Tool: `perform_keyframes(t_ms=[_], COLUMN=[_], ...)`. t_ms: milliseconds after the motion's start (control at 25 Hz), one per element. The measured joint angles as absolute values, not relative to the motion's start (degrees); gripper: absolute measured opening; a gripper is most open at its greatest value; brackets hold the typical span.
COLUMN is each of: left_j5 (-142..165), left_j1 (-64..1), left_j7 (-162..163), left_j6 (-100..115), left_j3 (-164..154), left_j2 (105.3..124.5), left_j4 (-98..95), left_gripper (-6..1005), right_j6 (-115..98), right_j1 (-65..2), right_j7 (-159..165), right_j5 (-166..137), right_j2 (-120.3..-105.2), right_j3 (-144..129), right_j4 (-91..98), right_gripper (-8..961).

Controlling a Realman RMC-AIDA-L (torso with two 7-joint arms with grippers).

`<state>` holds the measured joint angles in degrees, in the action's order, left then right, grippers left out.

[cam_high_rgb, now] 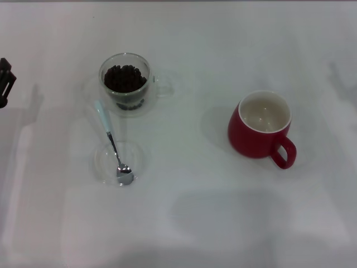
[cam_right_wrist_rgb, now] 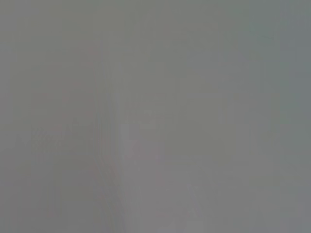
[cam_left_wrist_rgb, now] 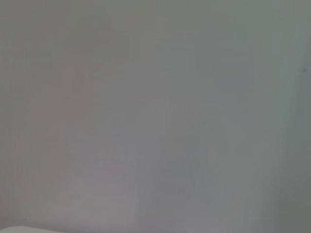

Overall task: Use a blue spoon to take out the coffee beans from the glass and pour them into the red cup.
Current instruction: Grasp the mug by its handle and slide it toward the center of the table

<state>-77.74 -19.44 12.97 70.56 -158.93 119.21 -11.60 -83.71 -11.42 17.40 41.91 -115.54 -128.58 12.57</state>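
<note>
In the head view the glass (cam_high_rgb: 126,82) stands at the back left, holding a heap of dark coffee beans (cam_high_rgb: 124,77). The blue spoon (cam_high_rgb: 112,143) lies just in front of it, its metal bowl resting on a flat clear saucer (cam_high_rgb: 106,167) and its pale handle pointing back toward the glass. The red cup (cam_high_rgb: 260,126) stands upright at the right, empty, handle toward the front right. A dark part of my left gripper (cam_high_rgb: 5,81) shows at the far left edge, well away from the glass. My right gripper is out of view. Both wrist views show only bare surface.
The white table (cam_high_rgb: 184,223) spreads wide between and in front of the objects. The glass's clear handle (cam_high_rgb: 162,86) points right. Nothing else stands on the table.
</note>
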Motion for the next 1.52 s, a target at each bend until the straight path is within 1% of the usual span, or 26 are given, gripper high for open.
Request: perform_keyframes(t_ms=[240,400,600,760,1000,1520], left_j5=[-77.75,-77.75,-77.72,-77.69,-77.69,-79.66], left_j1=[-19.0,-19.28,-20.18,-20.68,-20.86,-20.62], left_j7=[13.0,13.01,13.01,13.01,13.13,13.27], left_j6=[70.46,70.46,70.41,70.36,70.3,70.36], left_j3=[-158.51,-158.49,-158.5,-158.53,-158.56,-158.55], left_j2=[119.26,119.27,119.27,119.27,119.27,119.36], left_j4=[-11.59,-11.6,-11.65,-11.72,-11.68,-12.09], left_gripper=[886,885,884,883,883,882], right_j6=[-91.78,-98.07,-98.95,-98.2,-92.45,-81.61], right_j1=[-5.48,-2.57,-2.12,-1.79,-0.76,-2.45], right_j7=[21.06,22.14,20.46,20.2,20.19,20.42], right_j5=[41.91,41.85,39.57,35.35,33.91,33.71], right_j2=[-115.42,-115.61,-115.54,-115.51,-115.87,-115.96], right_j3=[-139.84,-146.75,-154.94,-155.36,-154.9,-155.17], right_j4=[11.45,9.12,6.98,5.51,5.8,8.3], right_gripper=[856,856,856,856,855,856])
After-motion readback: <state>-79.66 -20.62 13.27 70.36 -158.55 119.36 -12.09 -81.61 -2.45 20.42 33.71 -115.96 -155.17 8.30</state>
